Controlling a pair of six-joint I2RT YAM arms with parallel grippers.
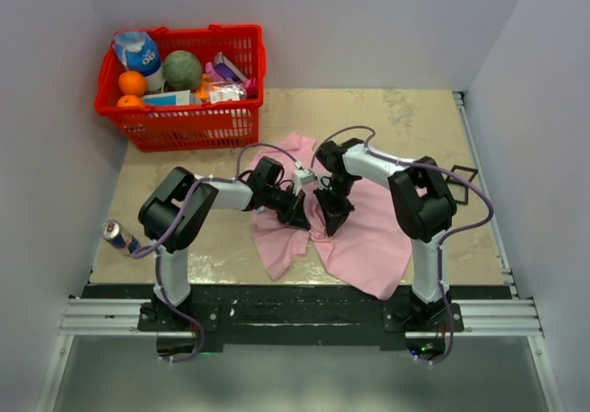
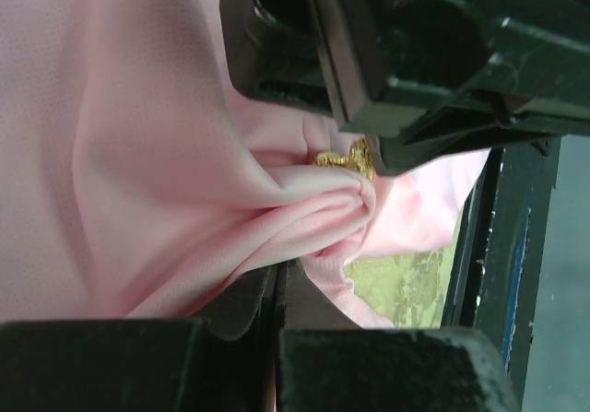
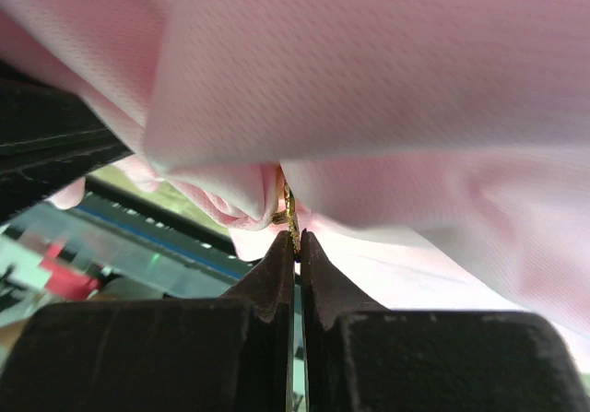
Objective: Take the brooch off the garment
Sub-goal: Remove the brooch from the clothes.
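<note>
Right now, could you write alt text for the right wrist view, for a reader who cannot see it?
Black jaws, shut at bottom centre, pinch the edge of a small gold brooch poking from bunched folds of a pink T-shirt that fills most of the frame. A dark part of the other arm shows at left.

The garment is plain light pink, finely dotted in its weave up close; the brooch is shiny gold; the table is mottled beige; the basket is bright red with a lattice pattern; in it, an orange is vivid orange and a round fruit dull green; the can is blue, red and silver; the left arm and right arm are black and white
</note>
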